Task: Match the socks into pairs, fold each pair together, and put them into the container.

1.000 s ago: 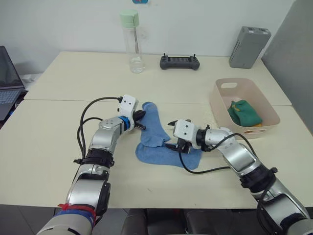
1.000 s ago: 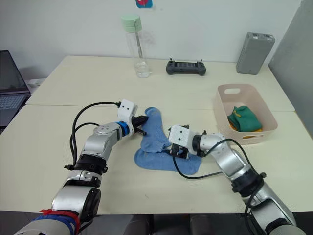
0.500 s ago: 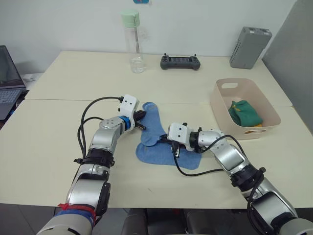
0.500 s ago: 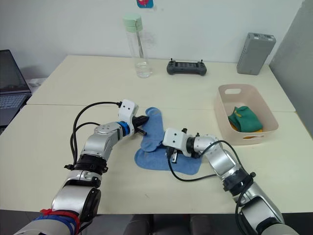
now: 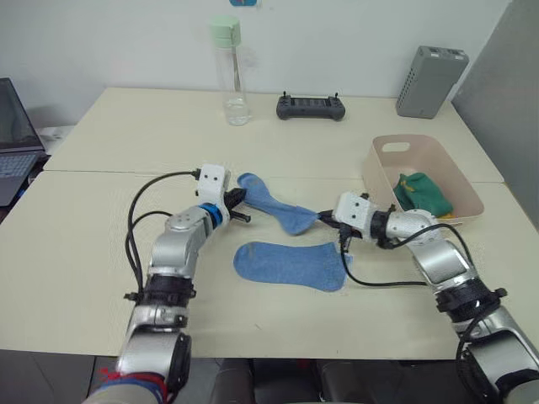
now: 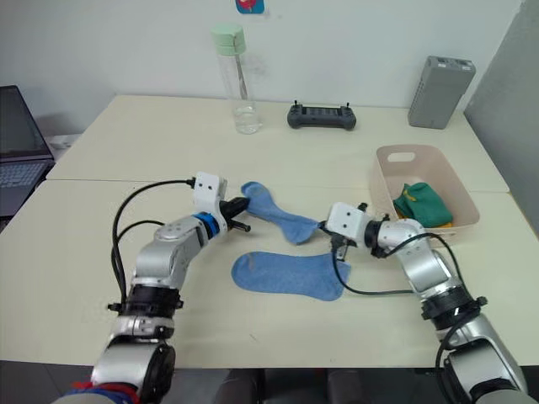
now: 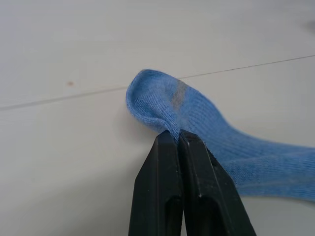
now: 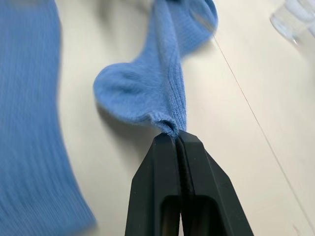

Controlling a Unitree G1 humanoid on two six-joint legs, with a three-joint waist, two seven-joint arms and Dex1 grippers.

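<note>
One light blue sock [image 5: 276, 209] hangs stretched between my two grippers just above the table. My left gripper [image 5: 237, 203] is shut on its toe end [image 7: 152, 105], and my right gripper [image 5: 327, 220] is shut on its cuff end [image 8: 147, 101]. A second light blue sock [image 5: 290, 263] lies flat on the table in front of the held one. The pale pink container [image 5: 461, 219] stands to the right and holds a folded dark green pair [image 5: 421, 194], with a bit of yellow under it.
At the back of the table stand a clear bottle with a green cap [image 5: 227, 71], a black controller [image 5: 309, 107] and a grey upright box [image 5: 428, 81]. A laptop [image 5: 15, 143] sits at the far left. A seam [image 5: 101, 172] runs across the tabletop.
My right gripper shut on the upper blue sock's cuff and pulled it right, off the lower sock. The sock now spans both grippers; the left gripper kept its hold.
</note>
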